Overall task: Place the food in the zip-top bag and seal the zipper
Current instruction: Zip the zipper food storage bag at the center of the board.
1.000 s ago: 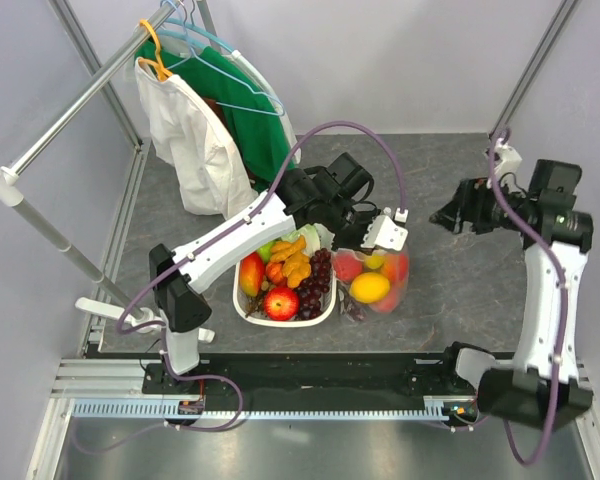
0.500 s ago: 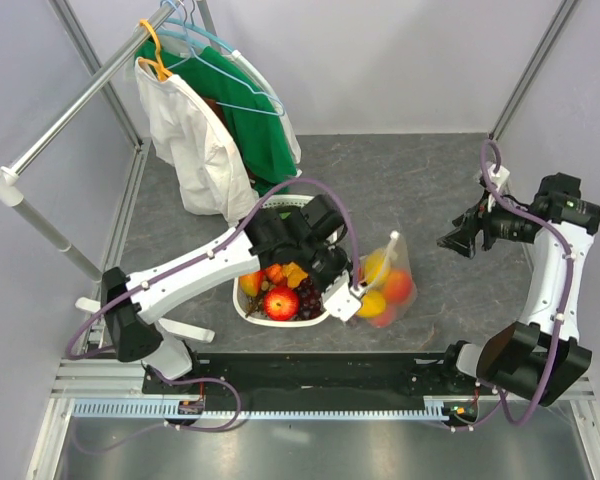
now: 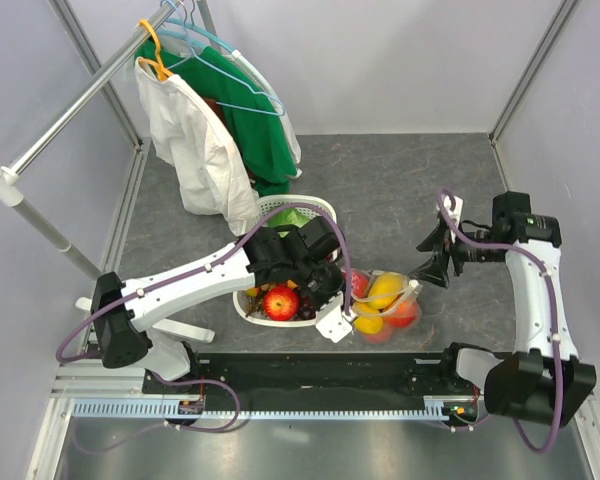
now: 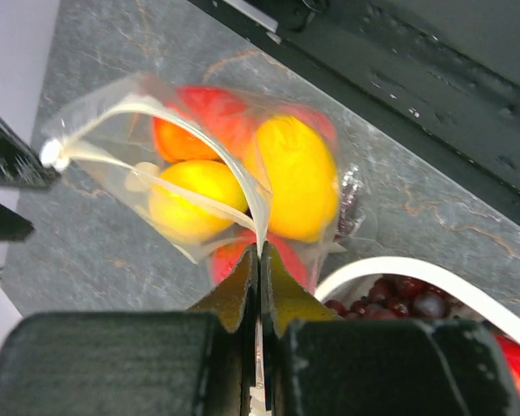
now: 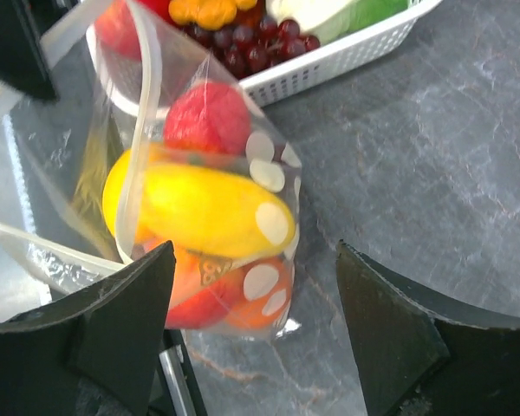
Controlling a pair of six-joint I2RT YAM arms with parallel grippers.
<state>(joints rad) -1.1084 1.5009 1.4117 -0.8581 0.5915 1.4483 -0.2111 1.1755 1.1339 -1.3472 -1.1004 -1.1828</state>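
- Top external view: clear soft dotted zip-top bag (image 3: 388, 305) flat on the grey stone-patterned counter (image 3: 400, 180), close to the front edge and just right of the white slotted oval basket (image 3: 298, 203).
- Clamped tight on the bag's mouth edge at the basket-side corner: left tool (image 3: 346, 320). From the left wrist, fingers pressed together on the thin clear zipper strip (image 4: 210, 149), with the mouth gaping beyond the pinch.
- Inside the bag: long yellow mango (image 4: 299, 178), round yellow lemon (image 4: 191, 199), red fruit (image 5: 208, 117), orange-red fruit (image 5: 243, 299).
- Left in the basket: glossy red apple (image 3: 280, 302), dark purple grapes (image 3: 307, 297), green pieces (image 3: 292, 217).
- Spread wide and holding nothing: right tool (image 3: 427, 258), just beside the bag's right end. Contact with the plastic impossible to tell.
- Tight on the near side: black base rail (image 3: 310, 365) close along the bag's front.
- Open counter behind the bag and to its right, up to the back wall.
- Over the back left corner: white and green garments (image 3: 210, 130) on a metal hanger rail, well apart from the bag.
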